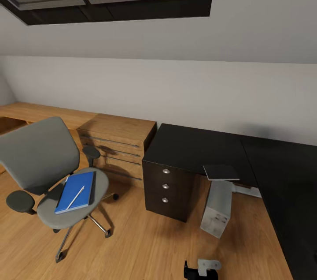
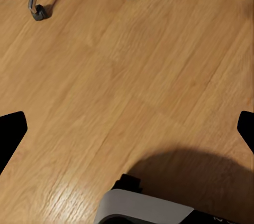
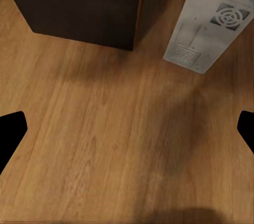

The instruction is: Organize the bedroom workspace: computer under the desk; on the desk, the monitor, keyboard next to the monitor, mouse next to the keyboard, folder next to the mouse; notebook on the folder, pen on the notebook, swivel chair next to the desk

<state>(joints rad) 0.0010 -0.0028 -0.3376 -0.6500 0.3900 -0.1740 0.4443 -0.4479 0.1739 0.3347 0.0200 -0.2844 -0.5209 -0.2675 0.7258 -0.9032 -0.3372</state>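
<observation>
The swivel chair (image 1: 48, 174) stands on the wooden floor (image 1: 141, 249) at about eight o'clock in the head view, its grey back toward the low wall and its chrome legs splayed beneath. On its seat lies the folder (image 1: 75, 192), flat and bright blue, with the pen (image 1: 75, 197) resting across it at a slant. The desk (image 1: 264, 161) runs from the centre out to three o'clock, its black top bare near the corner, its dark drawers (image 1: 166, 185) with round silver knobs facing the room. The computer (image 1: 218, 209) stands on the floor under the desk edge, just at the three o'clock side of the drawers, and the right wrist view looks down on its ported face (image 3: 209, 26). A light wooden dresser (image 1: 116, 147) sits between chair and desk. Both wrist views show dark fingertips (image 2: 10, 137) (image 3: 10, 134) at opposite picture edges, so both the left gripper (image 2: 127, 137) and the right gripper (image 3: 127, 134) stand apart, holding nothing, above bare floor.
</observation>
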